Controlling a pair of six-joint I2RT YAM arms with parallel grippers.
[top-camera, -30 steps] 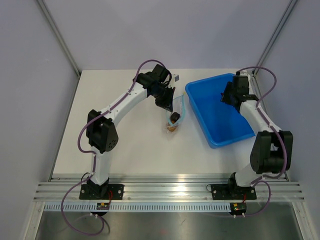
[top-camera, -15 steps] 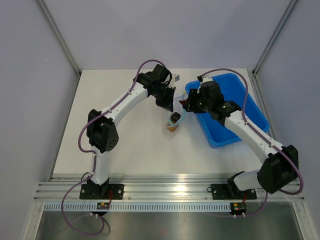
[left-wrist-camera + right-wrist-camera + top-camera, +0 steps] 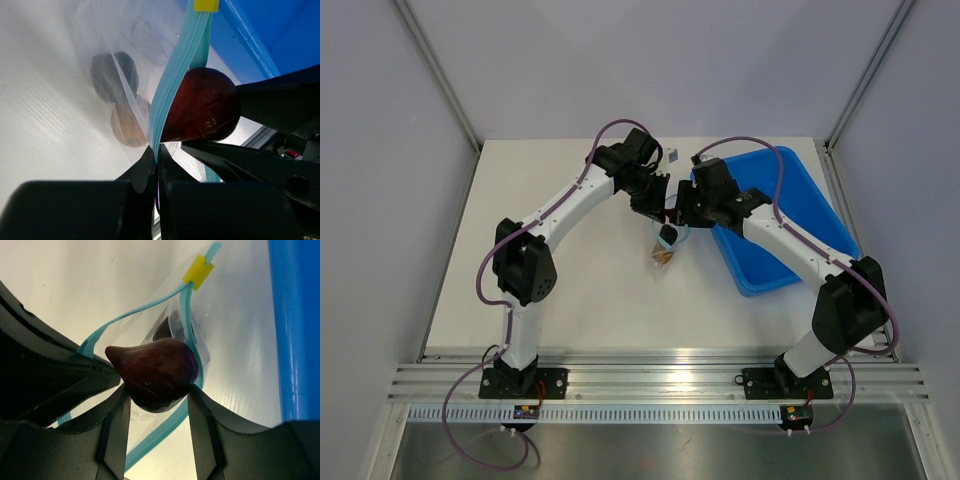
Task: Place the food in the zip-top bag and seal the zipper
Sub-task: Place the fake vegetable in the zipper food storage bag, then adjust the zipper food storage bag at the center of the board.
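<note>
Right wrist view shows the right gripper (image 3: 159, 390) clamping a dark red fruit (image 3: 157, 370) between its 2 matte black fingers. The fruit is smooth, glossy and teardrop-shaped with a blunt point. It hangs just over the open mouth of the clear bag (image 3: 150, 305), where the teal zipper (image 3: 127, 317) bows into a loop. A small yellow tab (image 3: 198, 271) caps one end. In the left wrist view, the left gripper (image 3: 156, 159) is pinched tight on one side of that ribbed strip. Inside the creased bag, above the pale, faintly grained table (image 3: 45, 125), a round black fruit (image 3: 114, 75) touches an orange-brown fruit (image 3: 127, 125). A glossy blue plastic tray (image 3: 292, 330) stands just beside.
</note>
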